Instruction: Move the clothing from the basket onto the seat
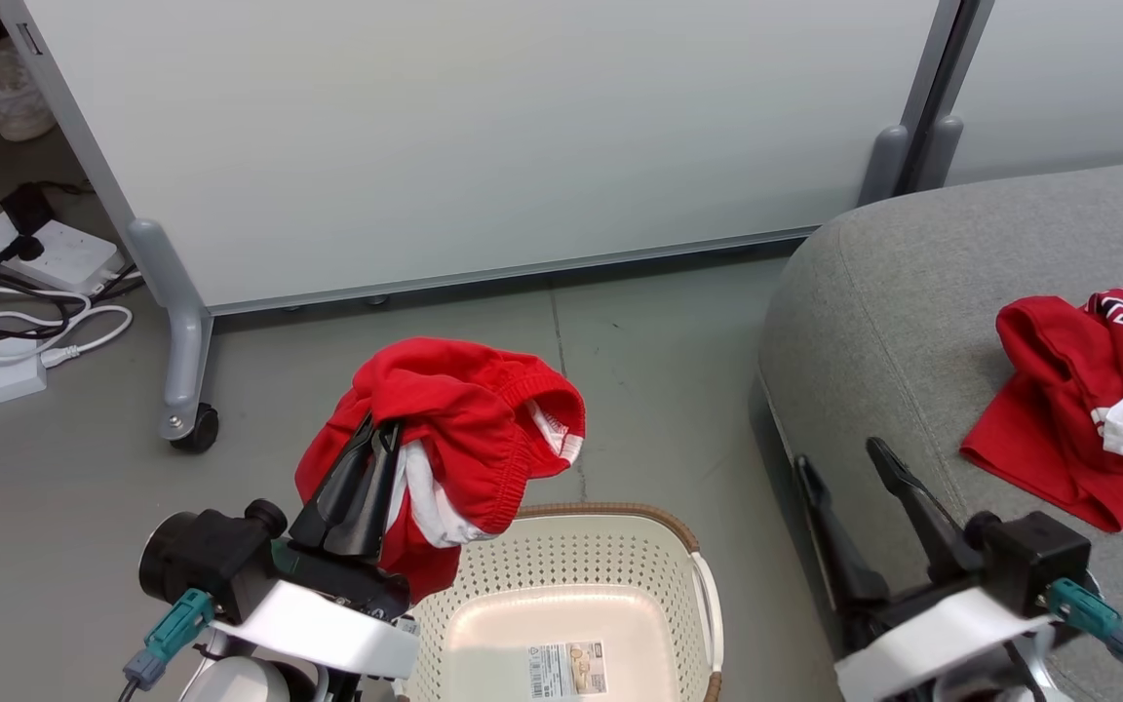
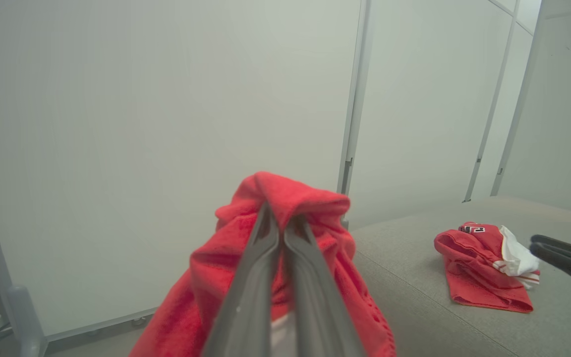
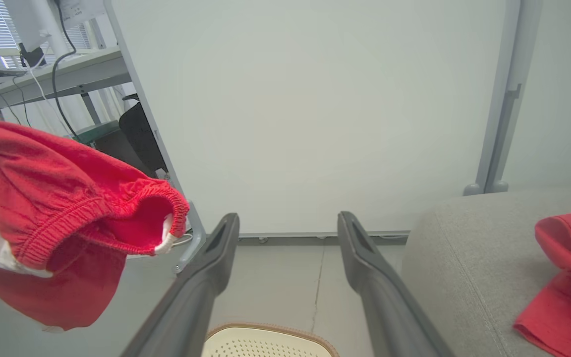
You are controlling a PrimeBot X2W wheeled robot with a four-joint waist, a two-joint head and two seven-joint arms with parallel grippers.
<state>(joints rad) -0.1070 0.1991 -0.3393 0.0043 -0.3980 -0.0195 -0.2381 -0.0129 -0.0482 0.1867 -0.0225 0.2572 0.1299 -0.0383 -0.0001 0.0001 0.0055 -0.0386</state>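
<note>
Clothing, here a soft red fabric garment [image 1: 469, 429] with white stripe trim and a gathered elastic band, hangs bunched from the left fingers [image 1: 378, 444]. They are clenched on a fold of it near their tips. Its loose end droops below them and looks lifted clear of the cream-white perforated plastic basket [image 1: 610, 511] with a brown woven-look rim, which sits beneath and just right of those fingers. The part of the basket's floor that shows bears a barcode label [image 1: 566, 671] and no cloth.

The right fingers [image 1: 908, 499] are spread apart, grasping nothing, at the near edge of the large grey upholstered seat [image 1: 873, 292]. Beyond them, a second red garment [image 1: 1059, 409] with a white panel and dark lettering lies crumpled on the cushion.

I judge the carry from basket to seat to be in hand. The next move calls for swinging the right fingers leftward to the hanging cloth, keeping the left ones clenched until the right ones close on it, then releasing the left.
</note>
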